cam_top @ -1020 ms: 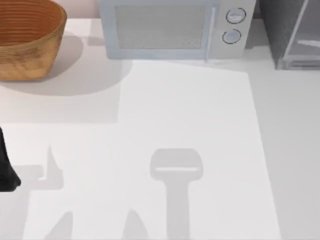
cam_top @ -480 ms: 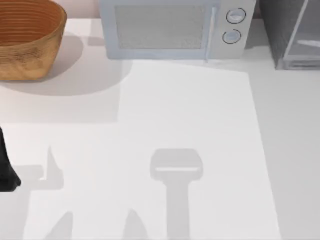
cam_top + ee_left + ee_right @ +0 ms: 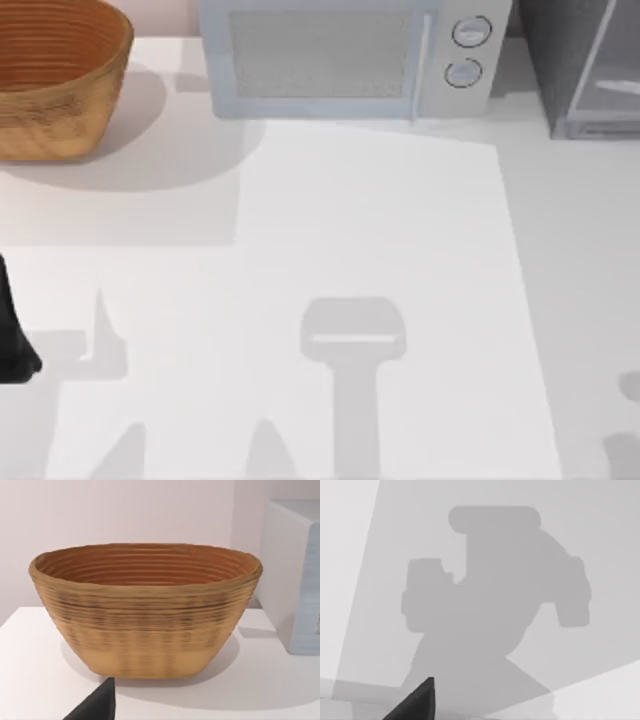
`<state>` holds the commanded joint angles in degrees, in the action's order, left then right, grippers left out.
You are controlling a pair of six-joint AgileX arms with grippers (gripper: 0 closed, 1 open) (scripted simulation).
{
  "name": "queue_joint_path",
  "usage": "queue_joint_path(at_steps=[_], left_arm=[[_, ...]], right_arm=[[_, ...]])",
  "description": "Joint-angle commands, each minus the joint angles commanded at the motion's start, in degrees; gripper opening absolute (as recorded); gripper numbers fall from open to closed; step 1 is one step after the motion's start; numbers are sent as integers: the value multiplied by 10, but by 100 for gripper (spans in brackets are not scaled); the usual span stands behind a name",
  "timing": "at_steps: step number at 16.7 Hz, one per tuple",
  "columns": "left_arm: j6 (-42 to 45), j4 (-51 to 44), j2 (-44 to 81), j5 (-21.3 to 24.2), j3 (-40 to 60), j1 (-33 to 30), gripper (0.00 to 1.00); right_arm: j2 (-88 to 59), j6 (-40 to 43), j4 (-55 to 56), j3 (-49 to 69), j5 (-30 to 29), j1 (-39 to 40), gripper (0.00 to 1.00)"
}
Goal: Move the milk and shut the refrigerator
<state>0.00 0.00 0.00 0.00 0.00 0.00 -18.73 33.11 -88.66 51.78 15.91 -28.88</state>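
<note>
L arm [image 3: 14, 335] sits parked at the table's 9 o'clock edge, a dark shape low at the left. Its wrist cam faces the basket [image 3: 145, 612], w/ 1 black fingertip [image 3: 97, 705] poking in at the frame edge; can't tell how far that gripper is spread or whether it has anything. R gripper: 1 black fingertip [image 3: 417, 702] in its own wrist cam, above bare table [image 3: 600, 695] crossed by arm shadows. Can't tell its opening either; nothing seen in its grasp.

Outward: basket [image 3: 55, 80] at 10 o'clock, microwave [image 3: 350, 55] at 12, fridge [image 3: 585, 65] at 2, all pushed to the back edge. Likely that's so the middle stays free for the arms. Fridge's pale door panel [image 3: 610, 60] looks angled off the body, so prob. still open, not sure. Milk: can't spot it on the table; may be inside the fridge, can't tell.

Room: centre and the 3 to 6 side are bare white, so the R arm has an open run to the fridge. Tight spot is the gap btwn microwave and fridge.
</note>
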Motion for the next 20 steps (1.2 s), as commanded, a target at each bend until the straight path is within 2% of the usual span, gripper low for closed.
queue_joint_path(at_steps=[8, 12, 16, 20], left_arm=[[0, 0, 0, 0, 0, 0, 100], [0, 0, 0, 0, 0, 0, 100], [0, 0, 0, 0, 0, 0, 100], [0, 0, 0, 0, 0, 0, 100]], right_arm=[[-491, 485, -5, 152, 214, -424, 100], [-695, 684, 15, 206, 306, -603, 100], [-822, 806, 37, 237, 367, -718, 100], [-853, 835, 44, 245, 384, -749, 100]])
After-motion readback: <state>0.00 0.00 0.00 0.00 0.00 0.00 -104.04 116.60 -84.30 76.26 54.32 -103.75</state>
